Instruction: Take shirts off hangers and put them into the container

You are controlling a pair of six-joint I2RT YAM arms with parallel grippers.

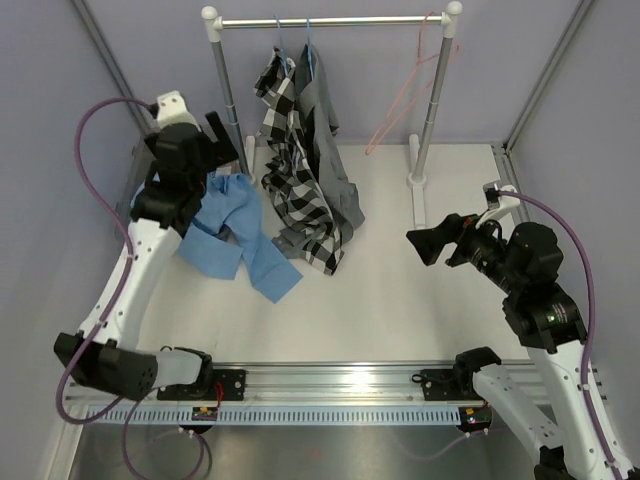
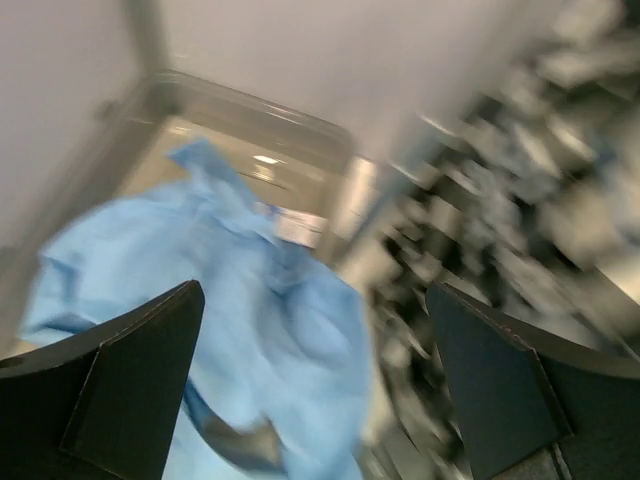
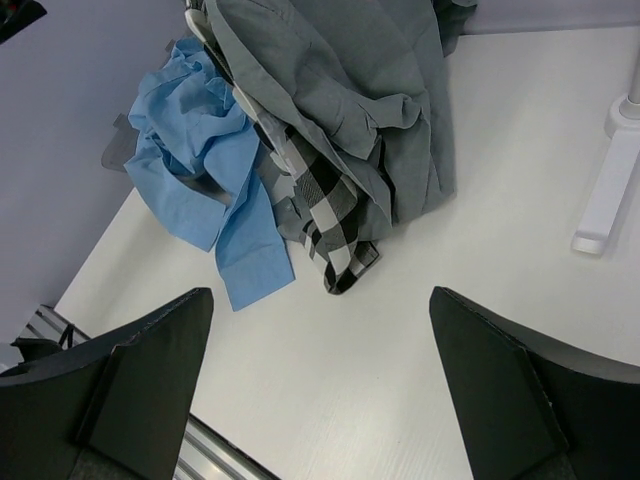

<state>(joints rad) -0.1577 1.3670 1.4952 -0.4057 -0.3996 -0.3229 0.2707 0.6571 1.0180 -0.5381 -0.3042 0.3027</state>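
Note:
The light blue shirt (image 1: pixel 235 235) lies crumpled at the left, off any hanger, one sleeve spread on the table. It shows blurred under my left gripper (image 2: pixel 315 290), which is open and empty above it (image 1: pixel 222 140). The translucent container (image 2: pixel 300 125) lies under and behind that shirt, with one corner showing (image 3: pixel 113 150). The checked shirt (image 1: pixel 290 170) and the grey shirt (image 1: pixel 335 170) hang on blue hangers (image 1: pixel 308 40) from the rack bar, their hems piled on the table. The pink-red hanger (image 1: pixel 405 95) hangs bare. My right gripper (image 1: pixel 420 245) is open and empty over bare table (image 3: pixel 320 300).
The silver rack bar (image 1: pixel 330 20) spans the back on two posts, with the right post's white foot (image 1: pixel 418 190) on the table. A metal rail (image 1: pixel 340 380) runs along the near edge. Purple walls close in on both sides.

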